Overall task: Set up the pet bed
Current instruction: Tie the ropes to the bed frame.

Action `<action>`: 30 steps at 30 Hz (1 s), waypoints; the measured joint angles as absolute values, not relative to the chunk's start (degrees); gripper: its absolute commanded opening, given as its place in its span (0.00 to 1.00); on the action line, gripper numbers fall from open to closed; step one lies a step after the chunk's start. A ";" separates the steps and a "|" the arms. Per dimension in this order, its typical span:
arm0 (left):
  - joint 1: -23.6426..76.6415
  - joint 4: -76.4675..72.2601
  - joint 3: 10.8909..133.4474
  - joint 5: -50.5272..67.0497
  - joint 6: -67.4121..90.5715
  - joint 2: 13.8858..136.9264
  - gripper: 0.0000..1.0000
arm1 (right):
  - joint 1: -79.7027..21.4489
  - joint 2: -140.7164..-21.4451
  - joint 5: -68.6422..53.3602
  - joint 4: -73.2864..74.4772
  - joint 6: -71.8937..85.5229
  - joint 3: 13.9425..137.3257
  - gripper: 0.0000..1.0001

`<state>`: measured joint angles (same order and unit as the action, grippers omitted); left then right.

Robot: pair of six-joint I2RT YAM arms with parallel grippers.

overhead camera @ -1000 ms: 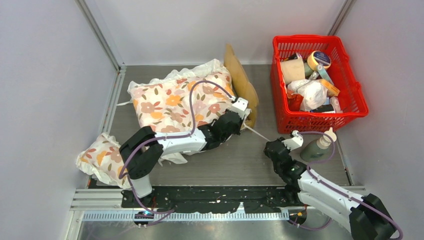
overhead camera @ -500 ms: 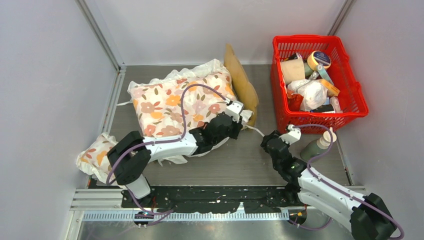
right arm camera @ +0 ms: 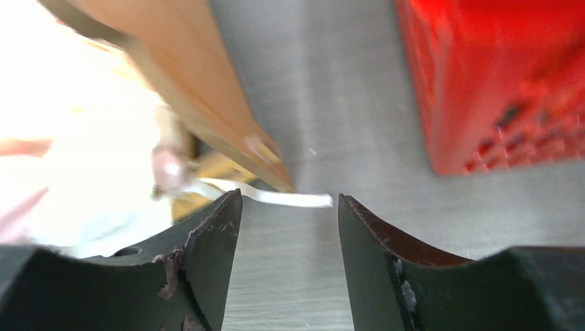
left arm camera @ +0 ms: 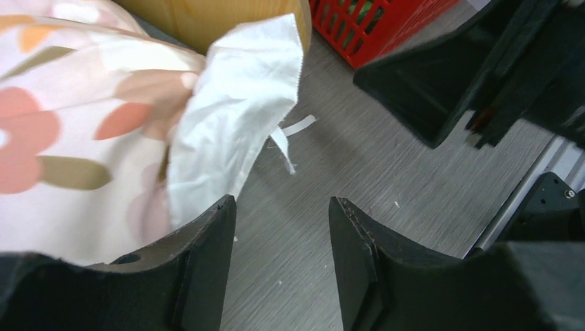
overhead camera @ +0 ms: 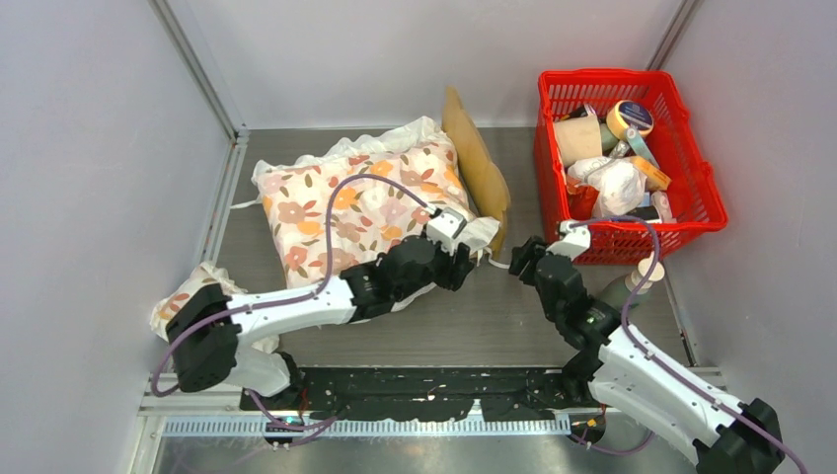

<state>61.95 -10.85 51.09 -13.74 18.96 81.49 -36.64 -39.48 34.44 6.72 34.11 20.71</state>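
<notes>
The pet bed (overhead camera: pixel 477 163) shows only as a light-wood board standing on edge at the right end of the white floral cushion (overhead camera: pixel 355 202), which covers the rest of it. My left gripper (overhead camera: pixel 464 261) hovers open at the cushion's near right corner, over bare table. In the left wrist view, the left gripper (left arm camera: pixel 281 201) holds nothing, with the cushion's white frill (left arm camera: pixel 234 117) just ahead. My right gripper (overhead camera: pixel 526 259) faces it, open and empty. In the right wrist view, the right gripper (right arm camera: pixel 290 196) sits in front of a white tie strap (right arm camera: pixel 290 198) below the bed's wood (right arm camera: pixel 200 89).
A red basket (overhead camera: pixel 706 188) full of odds and ends stands at the back right. A green bottle (overhead camera: pixel 624 289) with a pale cap stands beside my right arm. A small floral pillow (overhead camera: pixel 192 301) lies at the left edge, by the left arm's base.
Both grippers have opened from shut. The left gripper drew back from the cushion's corner toward me. The right gripper moved up.
</notes>
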 measured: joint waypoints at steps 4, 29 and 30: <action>59.22 -3.40 52.80 -12.69 18.57 75.40 0.58 | -36.64 -39.46 29.43 5.76 26.35 29.19 0.67; 7.55 34.98 48.75 -13.74 19.62 52.75 0.81 | -29.04 -78.98 14.59 18.94 3.84 67.18 0.13; 7.29 35.00 47.40 -12.80 20.64 52.66 0.74 | -28.67 -79.75 13.96 18.87 3.11 67.44 0.07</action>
